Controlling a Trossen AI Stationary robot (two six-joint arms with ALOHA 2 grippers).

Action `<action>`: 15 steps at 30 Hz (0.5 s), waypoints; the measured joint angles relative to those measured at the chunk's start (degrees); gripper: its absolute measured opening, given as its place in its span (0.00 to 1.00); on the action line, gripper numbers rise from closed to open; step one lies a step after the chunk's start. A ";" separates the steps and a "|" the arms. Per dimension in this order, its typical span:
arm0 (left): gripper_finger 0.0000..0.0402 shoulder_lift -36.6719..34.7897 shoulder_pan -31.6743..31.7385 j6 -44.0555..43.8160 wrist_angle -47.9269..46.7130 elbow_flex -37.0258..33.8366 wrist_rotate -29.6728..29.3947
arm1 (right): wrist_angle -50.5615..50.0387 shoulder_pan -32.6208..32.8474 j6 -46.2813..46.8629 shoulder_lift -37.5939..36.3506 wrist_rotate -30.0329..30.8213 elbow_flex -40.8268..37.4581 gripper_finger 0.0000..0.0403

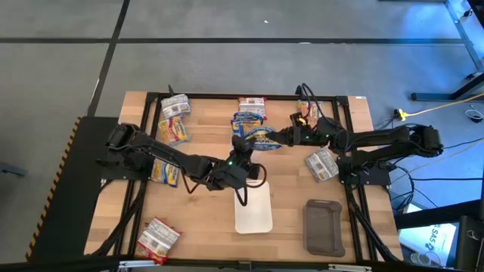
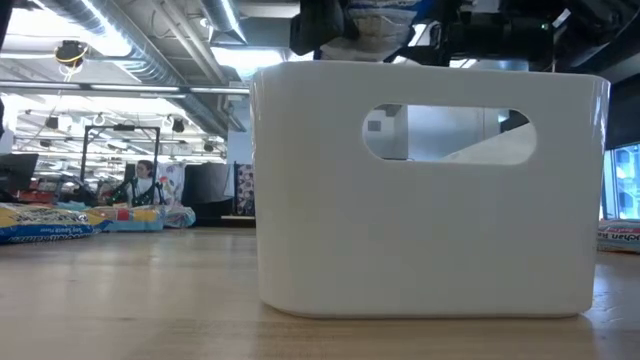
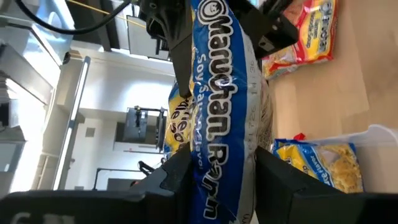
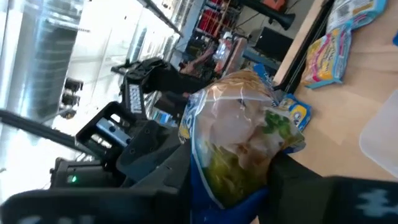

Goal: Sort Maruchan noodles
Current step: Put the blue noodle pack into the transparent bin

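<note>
A blue-and-yellow Maruchan packet (image 1: 261, 138) hangs in the air over the table's middle, above the far end of the white tray (image 1: 253, 211). My left gripper (image 3: 217, 168) is shut on its left end and my right gripper (image 4: 230, 177) is shut on its right end. Other packets lie flat on the table: two at the far middle (image 1: 252, 106), three at the left (image 1: 174, 130), one at the near left (image 1: 159, 238), a silver one (image 1: 321, 164) at the right and one (image 1: 306, 112) at the far right. My left gripper pinches the blue packet's end (image 3: 214, 155) between its two fingers, which come nearly level from the table's left. The packet is clear of the table and runs straight on to the other gripper. My right gripper pinches the packet's opposite end (image 4: 233, 165) between its two fingers (image 3: 177, 43), coming level from the table's right. The packet stands on edge between the two grippers, lifted clear.
A dark grey tray (image 1: 324, 225) lies near the front right, beside the white tray. In the low view the white tray's wall (image 2: 430, 230) fills the foreground. A person shows in the room beyond the table.
</note>
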 joint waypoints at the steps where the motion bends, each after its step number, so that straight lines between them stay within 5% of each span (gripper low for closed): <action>1: 0.30 0.00 -0.30 -0.45 -0.07 0.00 -0.07 | -0.33 -0.55 -0.14 -0.48 -0.97 -0.03 0.25; 15: 0.30 -5.92 -2.40 -21.48 -18.20 0.04 5.59 | -4.26 -6.47 -3.16 -4.27 -8.55 -0.21 0.24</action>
